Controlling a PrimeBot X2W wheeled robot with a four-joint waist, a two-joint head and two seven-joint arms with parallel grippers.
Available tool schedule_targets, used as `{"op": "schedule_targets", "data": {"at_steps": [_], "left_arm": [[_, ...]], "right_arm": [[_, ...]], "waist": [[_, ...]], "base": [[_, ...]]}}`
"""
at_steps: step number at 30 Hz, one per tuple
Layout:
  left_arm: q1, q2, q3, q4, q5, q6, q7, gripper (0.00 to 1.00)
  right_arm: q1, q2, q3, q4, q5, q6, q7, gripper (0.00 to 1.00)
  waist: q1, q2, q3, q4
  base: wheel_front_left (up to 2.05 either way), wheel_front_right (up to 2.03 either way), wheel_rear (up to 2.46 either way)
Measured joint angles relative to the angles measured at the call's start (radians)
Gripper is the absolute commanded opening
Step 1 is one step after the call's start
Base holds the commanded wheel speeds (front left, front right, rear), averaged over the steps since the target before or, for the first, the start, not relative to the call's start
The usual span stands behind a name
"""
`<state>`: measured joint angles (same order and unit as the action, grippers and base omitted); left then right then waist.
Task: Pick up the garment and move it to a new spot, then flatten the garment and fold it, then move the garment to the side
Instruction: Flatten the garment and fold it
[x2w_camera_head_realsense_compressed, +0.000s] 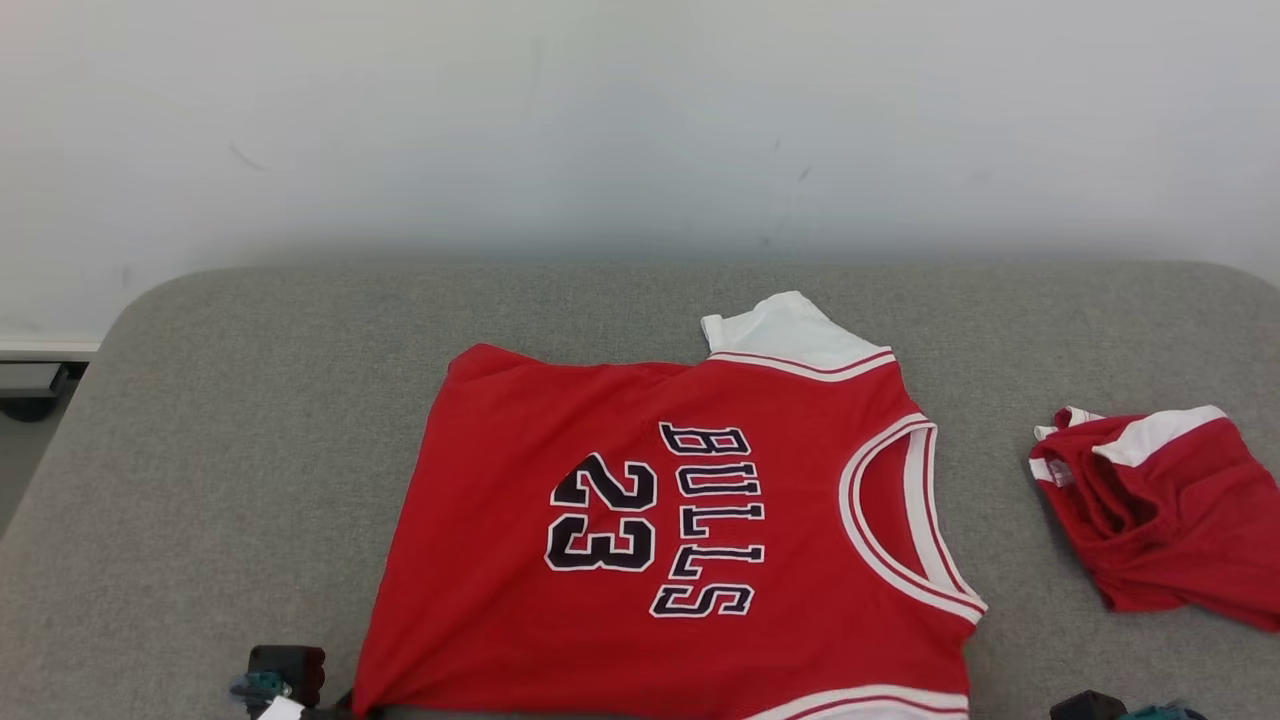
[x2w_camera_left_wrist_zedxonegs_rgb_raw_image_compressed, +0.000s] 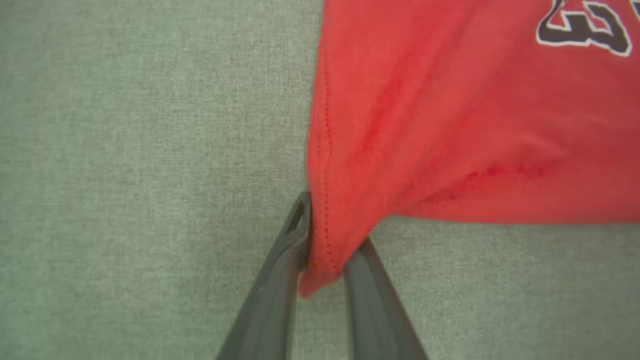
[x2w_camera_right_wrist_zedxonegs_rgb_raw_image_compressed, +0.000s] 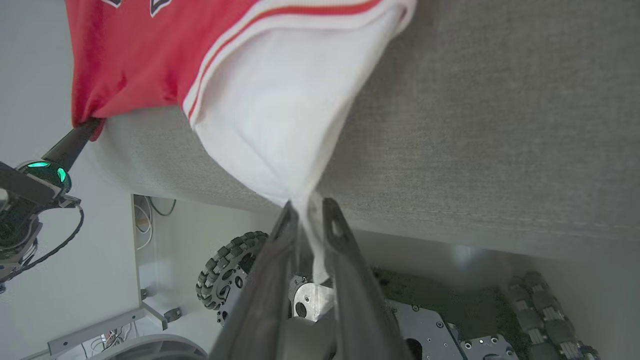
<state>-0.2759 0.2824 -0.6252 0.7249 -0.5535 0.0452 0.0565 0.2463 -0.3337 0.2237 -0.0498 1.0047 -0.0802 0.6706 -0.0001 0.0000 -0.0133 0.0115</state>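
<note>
Robot lab / test rm. Bare white wall (x2w_camera_head_realsense_compressed: 640, 120), grey fabric-padded worktable (x2w_camera_head_realsense_compressed: 250, 420), loose cables (x2w_camera_right_wrist_zedxonegs_rgb_raw_image_compressed: 146, 224) by wall, omni-wheel (x2w_camera_right_wrist_zedxonegs_rgb_raw_image_compressed: 225, 272) on robot base, metal floor rail (x2w_camera_right_wrist_zedxonegs_rgb_raw_image_compressed: 100, 331).

Head high, wrists close.
Head looks down over grey surface (x2w_camera_head_realsense_compressed: 200, 400); each wrist faces one near corner of shared jersey (x2w_camera_head_realsense_compressed: 600, 450).

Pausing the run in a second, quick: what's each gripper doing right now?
Left gripper: closed on the jersey's red hem corner.
Right gripper: closed on the jersey's white corner.
</note>
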Motion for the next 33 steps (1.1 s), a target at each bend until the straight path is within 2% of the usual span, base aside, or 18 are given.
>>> {"op": "schedule_targets", "data": {"at_steps": [7,11,14,17,19,24,28,33], "left_arm": [[0.017,0.013,-0.006,-0.037,0.000,0.002,0.028,1.00],[0.058,0.040,0.022,-0.059,-0.002,0.031,0.021,1.00],[0.094,0.037,0.088,-0.091,-0.025,0.067,-0.033,1.00],[0.116,0.024,0.155,-0.148,-0.036,0.079,-0.121,1.00],[0.132,0.020,0.184,-0.195,-0.031,0.079,-0.191,1.00],[0.181,-0.007,0.240,-0.291,0.020,0.079,-0.323,1.00],[0.216,-0.046,0.321,-0.335,0.115,0.079,-0.320,1.00],[0.248,-0.079,0.332,-0.439,0.195,0.079,-0.315,1.00]], "right_arm": [[0.016,-0.006,0.012,-0.021,-0.009,-0.013,0.026,1.00],[0.029,-0.047,-0.013,-0.022,-0.089,-0.031,0.006,1.00],[0.030,-0.048,-0.076,-0.022,-0.164,-0.044,-0.069,1.00],[0.029,-0.002,-0.154,-0.028,-0.188,-0.048,-0.164,1.00],[0.029,0.053,-0.187,-0.035,-0.210,-0.049,-0.233,1.00],[0.021,0.151,-0.224,-0.030,-0.299,-0.049,-0.374,1.00],[-0.015,0.211,-0.245,-0.039,-0.356,-0.049,-0.483,1.00],[-0.059,0.243,-0.239,-0.052,-0.408,-0.049,-0.582,1.00]], "waist": [[0.0001,0.0000,-0.006,0.000],[0.0001,0.0000,-0.017,0.002],[0.0001,0.0000,-0.027,0.002],[0.0001,0.0000,-0.040,0.006],[0.0001,-0.0001,-0.049,0.009],[0.0001,0.0000,-0.072,0.019],[0.0000,-0.0001,-0.089,0.021],[0.0000,-0.0001,-0.104,0.016]], "base": [[0.00,0.00,0.00],[0.00,0.00,0.00],[0.00,0.00,0.00],[0.00,0.00,0.00],[0.00,0.00,0.00],[0.00,0.00,0.00],[0.00,0.00,0.00],[0.00,0.00,0.00]]}}
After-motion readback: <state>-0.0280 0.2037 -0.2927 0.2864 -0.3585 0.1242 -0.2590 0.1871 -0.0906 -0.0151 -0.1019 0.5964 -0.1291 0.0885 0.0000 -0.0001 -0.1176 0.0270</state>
